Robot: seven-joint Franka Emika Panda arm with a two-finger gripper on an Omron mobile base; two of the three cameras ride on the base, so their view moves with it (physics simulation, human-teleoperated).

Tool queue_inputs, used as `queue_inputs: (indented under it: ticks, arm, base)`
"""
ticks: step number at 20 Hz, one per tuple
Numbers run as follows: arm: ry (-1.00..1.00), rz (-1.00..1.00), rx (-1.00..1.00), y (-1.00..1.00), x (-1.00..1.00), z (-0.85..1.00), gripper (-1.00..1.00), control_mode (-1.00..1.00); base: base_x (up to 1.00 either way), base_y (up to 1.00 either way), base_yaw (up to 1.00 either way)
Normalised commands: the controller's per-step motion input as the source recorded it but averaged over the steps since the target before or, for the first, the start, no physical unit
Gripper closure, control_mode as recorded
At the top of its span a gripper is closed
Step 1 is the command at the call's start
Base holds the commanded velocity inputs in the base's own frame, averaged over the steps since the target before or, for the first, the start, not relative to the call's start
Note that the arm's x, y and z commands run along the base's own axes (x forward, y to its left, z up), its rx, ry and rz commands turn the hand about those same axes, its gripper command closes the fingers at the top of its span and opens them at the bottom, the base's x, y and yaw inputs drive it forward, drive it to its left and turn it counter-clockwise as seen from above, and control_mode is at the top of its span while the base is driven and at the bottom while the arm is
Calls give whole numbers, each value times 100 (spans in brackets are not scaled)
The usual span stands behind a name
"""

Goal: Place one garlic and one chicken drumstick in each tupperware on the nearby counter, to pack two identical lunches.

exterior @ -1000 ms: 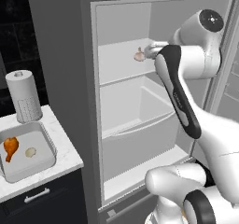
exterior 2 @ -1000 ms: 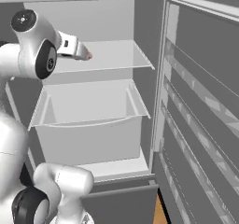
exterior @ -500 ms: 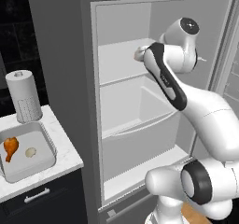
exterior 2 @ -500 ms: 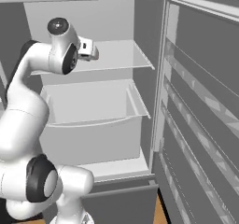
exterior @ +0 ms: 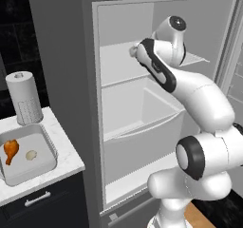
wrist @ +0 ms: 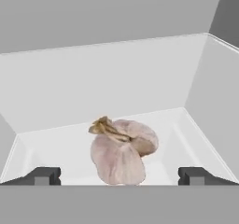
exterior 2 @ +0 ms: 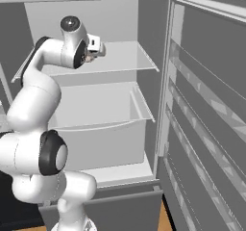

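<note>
The tool [wrist: 119, 176] is spread wide, reaching into the fridge [exterior: 71, 56], with a garlic [wrist: 120, 153] on the shelf [wrist: 186, 129] between its fingers [wrist: 44, 176]. I'd push in level, centre on the bulb, then squeeze gently so it doesn't roll.

garlic [wrist: 120, 155]: fridge shelf | tupperware [exterior: 45, 164]: on counter [exterior: 66, 158], drumstick [exterior: 11, 150] inside

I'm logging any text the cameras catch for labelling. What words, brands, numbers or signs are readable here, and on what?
None: no readable text anywhere.
The fridge, its door shelves and drawer are plain.
The paper towel roll shows only a dotted pattern, no letters.
The tupperware, counter and garlic are unmarked.
</note>
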Motion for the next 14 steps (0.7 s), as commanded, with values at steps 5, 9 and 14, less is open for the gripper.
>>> queue_inputs:
  ticks: [5,9,14]
  arm:
    - [6,0,-1,3,63,0,-100,-100]
    - [2,0,0,0,-25,0,-100,-100]
    - [0,-2,0,0,-33,0,-100,-100]
  base:
    - [0,0,0]
    - [0,0,0]
    - [0,0,0]
